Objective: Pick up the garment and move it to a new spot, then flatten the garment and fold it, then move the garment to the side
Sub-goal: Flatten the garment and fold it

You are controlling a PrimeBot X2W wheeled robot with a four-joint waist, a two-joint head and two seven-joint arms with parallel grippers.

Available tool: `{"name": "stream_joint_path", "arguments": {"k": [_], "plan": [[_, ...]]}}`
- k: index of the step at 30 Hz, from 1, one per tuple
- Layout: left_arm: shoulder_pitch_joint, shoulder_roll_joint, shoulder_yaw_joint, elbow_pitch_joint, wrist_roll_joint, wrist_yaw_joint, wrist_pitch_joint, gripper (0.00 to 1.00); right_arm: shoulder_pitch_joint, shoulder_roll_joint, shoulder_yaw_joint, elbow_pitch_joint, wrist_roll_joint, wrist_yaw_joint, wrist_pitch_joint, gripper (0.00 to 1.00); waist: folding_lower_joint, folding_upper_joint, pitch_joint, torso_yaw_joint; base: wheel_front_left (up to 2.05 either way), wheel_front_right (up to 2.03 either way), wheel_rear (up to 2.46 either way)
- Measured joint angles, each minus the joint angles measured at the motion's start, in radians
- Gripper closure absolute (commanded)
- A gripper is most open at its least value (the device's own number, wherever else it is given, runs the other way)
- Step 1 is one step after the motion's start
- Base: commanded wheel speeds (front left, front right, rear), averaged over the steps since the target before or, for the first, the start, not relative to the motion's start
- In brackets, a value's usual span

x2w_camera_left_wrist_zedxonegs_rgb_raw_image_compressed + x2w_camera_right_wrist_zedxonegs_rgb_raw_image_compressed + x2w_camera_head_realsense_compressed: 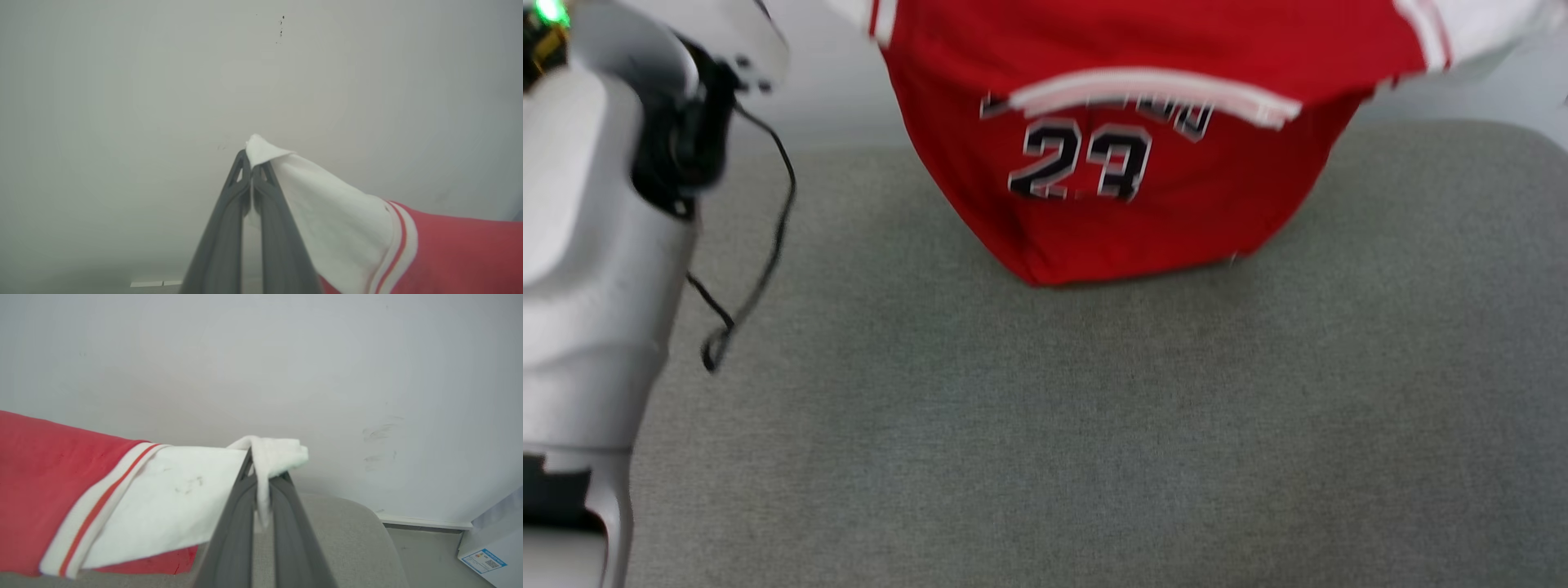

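Left gripper (252, 165): fingers pressed together, pinching the tip of a white sleeve (327, 204). From the grip the cloth runs down to red-and-white stripe trim, then to the red body.

Right gripper (263, 473): fingers likewise closed, clamping a bunched end of the other sleeve (184, 498), which leads to matching stripe trim and red cloth.

The garment (1143, 212) hangs spread between the two grips, in front of a pale wall (261, 355). The number 23, black with a white outline, faces the head camera. A white striped band sags across the lettering above it. The lowest fold sits at the far part of a grey cushion (1094, 449); contact cannot be confirmed, the view being blurred.

Periphery: a pale forearm (588, 286) at the head view's left, with a black cable (768, 245) looping beside it. A labelled box (490, 555) stands on the floor beyond the cushion.
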Motion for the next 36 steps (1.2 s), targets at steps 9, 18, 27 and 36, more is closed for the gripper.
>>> {"name": "stream_joint_path", "arguments": {"k": [9,18,27,36], "plan": [[-0.304,-0.018,0.012,0.151,0.054,-0.04,-0.101,1.0,-0.326,0.002,0.038,0.113,-0.054,0.0,-0.188,1.0,0.0003,0.0,0.17,-0.017,0.0,0.0,0.0],[-0.451,-0.034,0.028,0.237,0.062,-0.086,-0.205,1.0,-0.528,-0.023,0.123,0.194,-0.047,0.0,-0.316,1.0,0.0003,0.0,0.307,-0.024,0.0,0.0,0.0],[-0.463,-0.065,0.016,0.368,0.058,-0.13,-0.261,1.0,-0.576,-0.014,0.249,0.29,0.04,0.0,-0.378,1.0,0.0003,0.0,0.419,-0.011,0.0,0.0,0.0],[-0.369,-0.118,0.015,0.528,0.016,-0.187,-0.314,1.0,-0.476,0.039,0.357,0.408,0.164,0.0,-0.465,1.0,0.0002,0.0,0.4,0.001,0.0,0.0,0.0]]}}
